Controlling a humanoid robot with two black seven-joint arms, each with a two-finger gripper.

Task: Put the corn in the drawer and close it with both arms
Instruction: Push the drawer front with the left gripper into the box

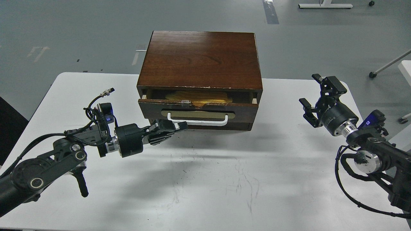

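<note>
The dark brown cabinet point(199, 57) stands at the back middle of the white table point(205, 179). Its drawer point(244, 110) is pushed almost fully in, with only a narrow gap at the top. The yellow corn point(199, 96) lies inside and shows dimly through that gap. My left gripper point(180, 126) is shut and empty, its tip against the drawer front at the left end of the white handle point(205, 122). My right gripper point(314, 93) is open and empty, held above the table well to the right of the cabinet.
The table's right edge runs close behind my right gripper. Grey floor lies beyond the table, with a caster leg point(374, 74) at the far right. Scuff marks point(239, 183) cover the table's front middle.
</note>
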